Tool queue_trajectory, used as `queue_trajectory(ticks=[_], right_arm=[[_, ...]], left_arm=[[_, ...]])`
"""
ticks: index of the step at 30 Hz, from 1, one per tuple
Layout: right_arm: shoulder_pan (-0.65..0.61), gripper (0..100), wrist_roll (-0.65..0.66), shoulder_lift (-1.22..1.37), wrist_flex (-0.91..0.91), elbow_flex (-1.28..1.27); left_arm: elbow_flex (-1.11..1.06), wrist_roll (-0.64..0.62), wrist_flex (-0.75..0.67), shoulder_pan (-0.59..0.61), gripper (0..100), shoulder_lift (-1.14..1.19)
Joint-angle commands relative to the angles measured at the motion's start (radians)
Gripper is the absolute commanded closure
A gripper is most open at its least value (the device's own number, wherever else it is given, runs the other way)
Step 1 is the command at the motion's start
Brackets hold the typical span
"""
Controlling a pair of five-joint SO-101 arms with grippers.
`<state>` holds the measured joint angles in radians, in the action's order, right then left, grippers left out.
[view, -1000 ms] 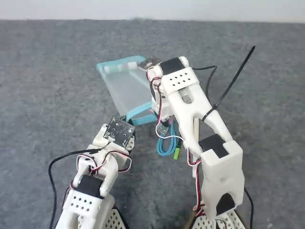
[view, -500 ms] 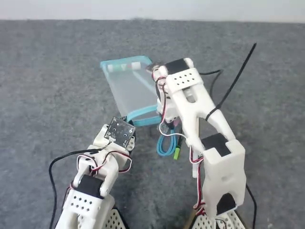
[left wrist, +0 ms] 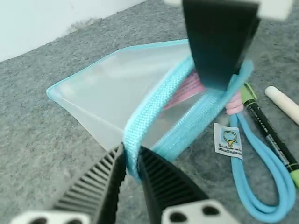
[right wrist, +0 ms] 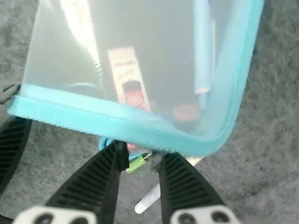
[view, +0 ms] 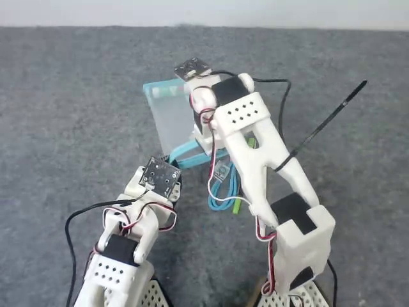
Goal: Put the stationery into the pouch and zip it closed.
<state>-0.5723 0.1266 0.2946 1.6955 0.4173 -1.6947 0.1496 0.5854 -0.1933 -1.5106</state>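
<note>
In the high view the left gripper point(left wrist: 132, 161) sits low and left of centre, clenched on the near corner of the zip tape point(left wrist: 154, 105); above and just right of it the pouch point(view: 169, 118) rises off the carpet point(view: 64, 96), held at its zip edge and tilted; that edge runs across the frame from the left gripper toward the right gripper point(right wrist: 142, 156), the mouth faces the bottom of the frame and the closed end points to the top; its long axis seems to run up the frame from zip to far edge, though the tilt leaves that unsure; the right gripper is at the tape's other end, and whether it is clamped there cannot be told; farther right, just beside the mouth, a blue cord point(left wrist: 273, 215), a green marker point(left wrist: 268, 135) and a white stick point(left wrist: 282, 102) lie loose; the pouch looks light, limp and slick-sided, so the woven tape is likely the surest hold, and the film would probably sag if one end were let go.
</note>
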Motion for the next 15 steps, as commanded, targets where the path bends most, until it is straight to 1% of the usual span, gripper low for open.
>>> queue_trajectory(ticks=[1, 4, 7, 9, 13, 15], right_arm=[[-0.062, 98.9, -0.015, -0.088, -0.045, 0.06], [-0.068, 96.8, -0.041, -0.088, -0.061, 0.06], [-0.064, 87.2, -0.041, -0.099, -0.044, 0.06], [-0.051, 83.5, -0.034, -0.125, -0.022, 0.064], [-0.033, 84.2, 0.011, -0.242, 0.008, 0.058], [-0.027, 84.2, 0.015, -0.311, 0.033, 0.058]], left_arm=[[0.01, 0.015, -0.005, -0.015, 99, -0.014], [0.01, 0.015, -0.005, -0.014, 99, -0.014], [0.01, 0.015, -0.003, -0.014, 99, -0.014], [0.01, 0.015, -0.003, -0.014, 99, -0.014], [0.01, 0.014, -0.003, -0.008, 99, -0.014], [0.013, 0.014, -0.005, 0.017, 99, -0.014]])
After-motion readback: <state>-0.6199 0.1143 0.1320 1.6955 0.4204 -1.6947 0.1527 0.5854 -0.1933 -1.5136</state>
